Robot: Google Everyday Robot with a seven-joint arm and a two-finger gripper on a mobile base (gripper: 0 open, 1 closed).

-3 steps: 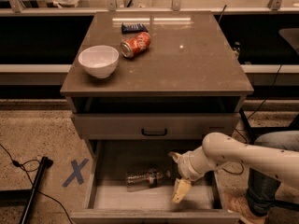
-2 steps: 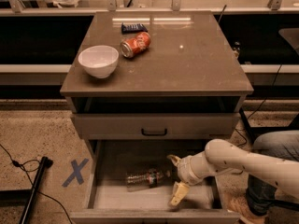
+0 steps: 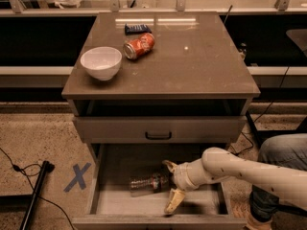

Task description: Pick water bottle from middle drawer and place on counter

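Note:
The water bottle (image 3: 147, 182) lies on its side on the pale floor of the open middle drawer (image 3: 115, 204), neck pointing right. My gripper (image 3: 171, 186) is inside the drawer at the bottle's right end, open, with one finger (image 3: 169, 165) above the neck end and the other finger (image 3: 173, 201) below it. The fingers stand on either side of the bottle's end and do not press on it. The counter (image 3: 192, 56) is the glossy grey-brown top of the cabinet above.
On the counter stand a white bowl (image 3: 100, 63), an orange soda can (image 3: 139, 45) on its side and a dark blue packet (image 3: 137, 28). A closed drawer front with a black handle (image 3: 158, 135) overhangs the open drawer. A blue X (image 3: 77, 177) marks the floor left.
My gripper and arm have moved left and a little lower inside the drawer, closer to the bottle's end. The bottle has not moved.

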